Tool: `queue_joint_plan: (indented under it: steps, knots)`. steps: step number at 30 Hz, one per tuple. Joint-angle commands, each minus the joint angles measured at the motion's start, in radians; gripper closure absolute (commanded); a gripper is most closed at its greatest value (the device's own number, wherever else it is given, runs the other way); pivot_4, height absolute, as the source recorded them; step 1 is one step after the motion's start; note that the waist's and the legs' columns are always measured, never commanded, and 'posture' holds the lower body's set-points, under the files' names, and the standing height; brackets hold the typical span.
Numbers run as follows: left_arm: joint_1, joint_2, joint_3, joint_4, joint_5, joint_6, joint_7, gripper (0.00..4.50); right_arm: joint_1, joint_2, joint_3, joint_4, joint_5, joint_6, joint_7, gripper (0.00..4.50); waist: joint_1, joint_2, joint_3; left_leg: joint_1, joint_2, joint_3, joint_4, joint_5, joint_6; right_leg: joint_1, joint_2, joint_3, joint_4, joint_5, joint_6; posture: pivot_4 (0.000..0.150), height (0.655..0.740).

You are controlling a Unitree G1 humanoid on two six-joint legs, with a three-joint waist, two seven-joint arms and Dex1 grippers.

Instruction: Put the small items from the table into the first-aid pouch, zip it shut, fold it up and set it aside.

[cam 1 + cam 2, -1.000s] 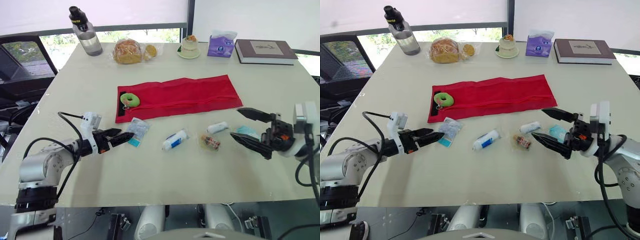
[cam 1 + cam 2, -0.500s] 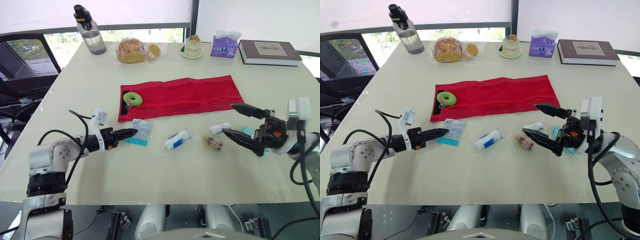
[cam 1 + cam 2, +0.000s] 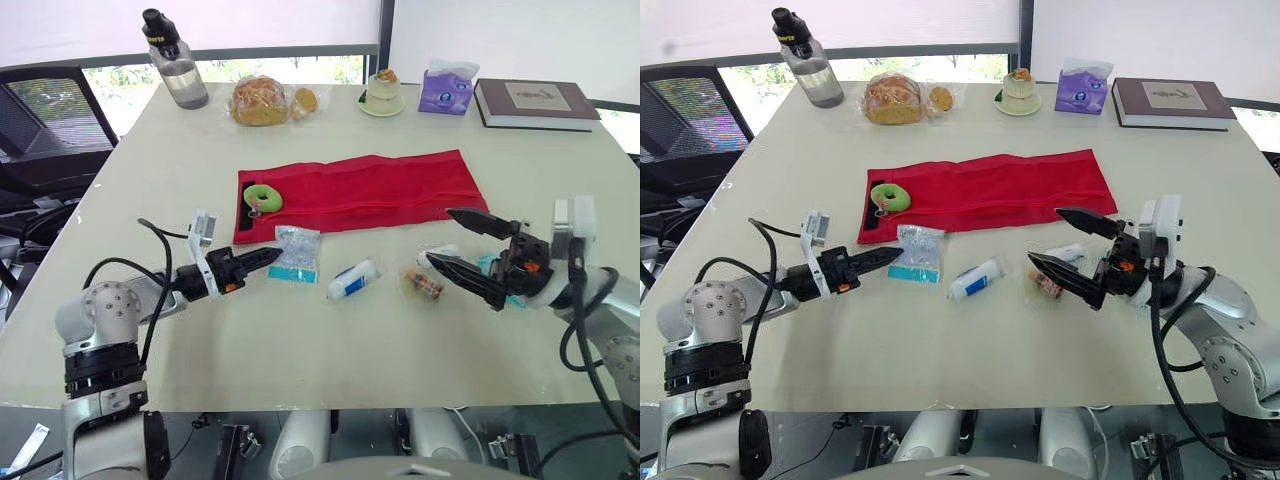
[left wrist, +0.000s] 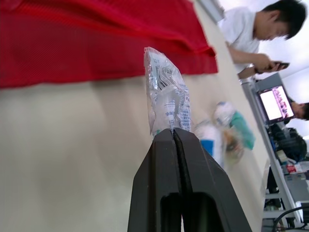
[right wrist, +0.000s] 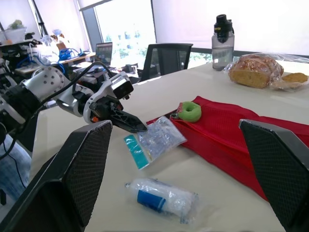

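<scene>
The red first-aid pouch (image 3: 370, 190) lies flat and unfolded in the middle of the table, with a green ring (image 3: 263, 196) at its left end. My left gripper (image 3: 268, 257) is shut on a corner of a clear packet with a blue label (image 3: 297, 253), which stands tilted up off the table just below the pouch. In the left wrist view the packet (image 4: 166, 99) rises from the closed fingertips. My right gripper (image 3: 440, 237) is open, with its jaws held well above a white roll (image 3: 437, 253) on the table. A small brownish packet (image 3: 422, 285) and a white tube (image 3: 352, 279) lie nearby. A teal item (image 3: 490, 265) sits partly behind the right gripper.
Along the far edge stand a water bottle (image 3: 172, 60), bagged bread (image 3: 258, 100), a small dessert cup (image 3: 384, 95), a purple tissue pack (image 3: 446, 88) and a book (image 3: 530, 102). An office chair (image 3: 50, 130) is at the left. A person (image 4: 256, 29) sits beyond the table.
My left gripper has shut on the clear packet and tipped it up, nearer the pouch. My right gripper, still open, has moved left over the white roll.
</scene>
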Motion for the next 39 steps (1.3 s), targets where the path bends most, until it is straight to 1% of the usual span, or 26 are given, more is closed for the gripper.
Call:
queue_joint_plan:
  steps: [1,4,8,12,15,19,24,28,31,32,33,35,38,39]
  knots:
    - [-0.056,-0.072,0.096,-0.128,-0.141,0.018,0.123,4.47,-0.036,0.038,0.043,-0.059,0.033,0.051,-0.099,0.0,0.001,0.0,0.0,0.0,0.0,0.0,0.0,0.0,0.0,0.0,0.0,0.0,0.0,0.0,0.0,0.15,0.74]
    - [-0.113,-0.145,0.128,-0.185,-0.247,0.012,0.239,4.47,-0.07,0.081,0.082,-0.071,0.076,0.119,-0.196,0.0,0.003,-0.002,0.001,-0.001,0.0,-0.001,0.001,0.0,0.0,0.0,0.001,-0.001,0.0,0.001,0.001,0.15,0.74]
    - [-0.182,-0.228,0.122,-0.219,-0.361,-0.036,0.389,4.47,-0.13,0.166,0.107,-0.063,0.185,0.21,-0.354,0.0,0.001,-0.002,0.001,-0.001,-0.001,-0.002,0.002,0.0,0.0,0.0,0.001,-0.001,0.0,0.002,0.003,0.15,0.74]
    - [-0.222,-0.286,0.076,-0.236,-0.433,-0.1,0.487,4.47,-0.196,0.255,0.116,-0.007,0.269,0.278,-0.527,0.0,-0.005,-0.002,0.001,-0.001,-0.002,-0.001,0.001,0.0,0.0,0.0,0.002,0.0,0.001,0.002,0.003,0.15,0.74]
    - [-0.244,-0.328,0.033,-0.238,-0.477,-0.15,0.531,4.47,-0.244,0.34,0.111,0.044,0.336,0.291,-0.636,0.0,-0.006,-0.002,0.001,-0.001,-0.002,-0.001,0.001,0.0,0.0,0.0,0.003,0.0,0.001,0.002,0.003,0.15,0.74]
    - [-0.228,-0.323,-0.015,-0.243,-0.518,-0.182,0.545,4.47,-0.293,0.414,0.099,0.08,0.392,0.279,-0.732,0.0,-0.014,-0.002,0.001,-0.001,-0.002,-0.001,0.001,0.0,0.0,0.0,0.003,0.0,0.001,0.002,0.003,0.15,0.74]
    - [-0.204,-0.298,-0.059,-0.24,-0.549,-0.215,0.538,4.47,-0.332,0.446,0.102,0.098,0.403,0.262,-0.782,0.0,-0.025,-0.002,0.001,-0.001,-0.003,-0.001,0.001,0.0,0.0,0.0,0.004,0.0,0.001,0.002,0.003,0.15,0.74]
    - [-0.19,-0.286,-0.097,-0.237,-0.542,-0.243,0.52,4.47,-0.351,0.452,0.112,0.102,0.39,0.255,-0.785,0.0,-0.026,-0.002,0.001,-0.001,-0.004,0.0,0.001,0.0,0.0,0.0,0.005,0.0,0.001,0.002,0.003,0.15,0.74]
    - [-0.167,-0.257,-0.147,-0.243,-0.485,-0.249,0.471,4.47,-0.36,0.458,0.113,0.103,0.391,0.25,-0.786,0.0,-0.026,-0.002,0.001,-0.001,-0.004,0.0,0.001,0.0,0.0,0.0,0.005,0.0,0.001,0.002,0.003,0.15,0.74]
    - [-0.161,-0.25,-0.159,-0.241,-0.47,-0.255,0.458,4.5,-0.361,0.458,0.112,0.104,0.392,0.249,-0.784,0.52,-0.026,-0.002,0.001,-0.001,-0.004,0.0,0.001,0.0,0.0,0.0,0.005,0.0,0.001,0.002,0.003,0.15,0.74]
    - [-0.157,-0.244,-0.168,-0.239,-0.459,-0.263,0.445,4.5,-0.36,0.456,0.111,0.104,0.391,0.248,-0.782,0.75,-0.027,-0.002,0.001,-0.001,-0.004,0.0,0.001,0.0,0.0,0.0,0.005,0.0,0.001,0.002,0.003,0.15,0.74]
    - [-0.154,-0.237,-0.178,-0.232,-0.445,-0.278,0.427,4.5,-0.356,0.452,0.11,0.104,0.391,0.247,-0.776,1.78,-0.026,-0.002,0.001,-0.001,-0.004,0.0,0.001,0.0,0.0,0.0,0.005,0.0,0.001,0.002,0.003,0.15,0.74]
    - [-0.15,-0.226,-0.182,-0.222,-0.429,-0.292,0.401,4.5,-0.346,0.443,0.107,0.104,0.391,0.248,-0.772,3.19,-0.026,-0.002,0.001,-0.001,-0.004,0.0,0.001,0.0,0.0,0.0,0.005,0.0,0.001,0.002,0.003,0.15,0.74]
    - [-0.145,-0.219,-0.182,-0.219,-0.424,-0.296,0.391,4.5,-0.341,0.438,0.105,0.104,0.39,0.25,-0.771,3.78,-0.026,-0.002,0.001,-0.001,-0.003,0.0,0.001,0.0,0.0,0.0,0.005,0.0,0.001,0.002,0.002,0.15,0.74]
